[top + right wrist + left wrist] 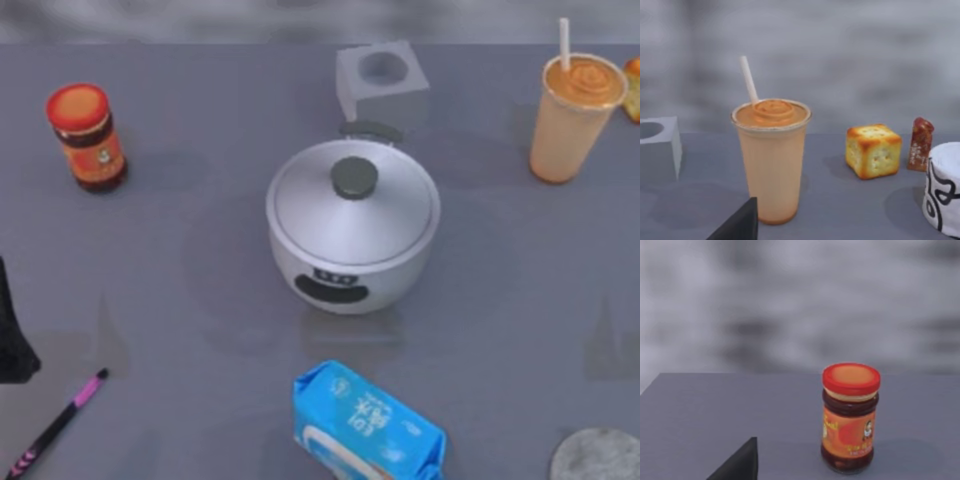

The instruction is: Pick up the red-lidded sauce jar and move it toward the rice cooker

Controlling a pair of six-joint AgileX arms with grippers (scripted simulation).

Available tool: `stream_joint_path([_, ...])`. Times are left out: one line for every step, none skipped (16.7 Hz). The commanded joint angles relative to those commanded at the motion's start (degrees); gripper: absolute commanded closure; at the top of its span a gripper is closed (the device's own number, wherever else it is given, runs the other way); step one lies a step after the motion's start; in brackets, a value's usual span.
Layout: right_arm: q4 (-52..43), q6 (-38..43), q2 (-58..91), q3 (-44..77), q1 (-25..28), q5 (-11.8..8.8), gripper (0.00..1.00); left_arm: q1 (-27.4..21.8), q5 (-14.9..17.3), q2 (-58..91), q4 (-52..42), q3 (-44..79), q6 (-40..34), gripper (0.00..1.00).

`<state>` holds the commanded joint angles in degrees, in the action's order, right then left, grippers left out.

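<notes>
The red-lidded sauce jar [87, 138] stands upright at the table's back left, with an orange-red label and dark contents. In the left wrist view the jar [850, 417] is straight ahead, some way off, with nothing touching it. The rice cooker [352, 222], silver-grey with a dark knob and an oval front panel, sits in the middle of the table, to the right of the jar. My left arm [12, 335] shows as a dark shape at the left edge, nearer the front than the jar. Only a dark edge of the right gripper [740, 225] shows, in the right wrist view.
A grey cube with a round hole [382, 78] stands behind the cooker. An orange drink cup with a straw [572, 120] is at the back right, a toasted bread cube [873, 150] beside it. A blue packet [365, 425], a pink-tipped pen [60, 420] and a grey disc [598, 455] lie along the front.
</notes>
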<state>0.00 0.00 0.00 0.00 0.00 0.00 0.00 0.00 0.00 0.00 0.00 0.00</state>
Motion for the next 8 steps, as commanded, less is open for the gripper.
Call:
stream_joint_path([0.0, 0.0, 0.0, 0.0, 0.0, 0.0, 0.0, 0.0, 0.0, 0.0, 0.0, 0.0, 0.0, 0.0])
stream_joint_path([0.0, 0.0, 0.0, 0.0, 0.0, 0.0, 0.0, 0.0, 0.0, 0.0, 0.0, 0.0, 0.0, 0.0])
stream_joint_path([0.0, 0.0, 0.0, 0.0, 0.0, 0.0, 0.0, 0.0, 0.1, 0.5, -0.2, 0.5, 0.2, 0.0])
stream_joint_path([0.0, 0.0, 0.0, 0.0, 0.0, 0.0, 0.0, 0.0, 0.2, 1.4, -0.7, 1.5, 0.5, 0.0])
stream_joint_path([0.0, 0.0, 0.0, 0.0, 0.0, 0.0, 0.0, -0.1, 0.3, 2.8, -1.5, 3.0, 0.9, 0.0])
stream_joint_path([0.0, 0.0, 0.0, 0.0, 0.0, 0.0, 0.0, -0.1, 0.5, 4.8, -2.5, 5.1, 1.6, 0.0])
stream_joint_path([0.0, 0.0, 0.0, 0.0, 0.0, 0.0, 0.0, -0.2, 0.7, 7.4, -3.9, 7.7, 2.5, 0.0])
stream_joint_path([0.0, 0.0, 0.0, 0.0, 0.0, 0.0, 0.0, -0.2, 1.0, 10.4, -5.6, 10.7, 3.5, 0.0])
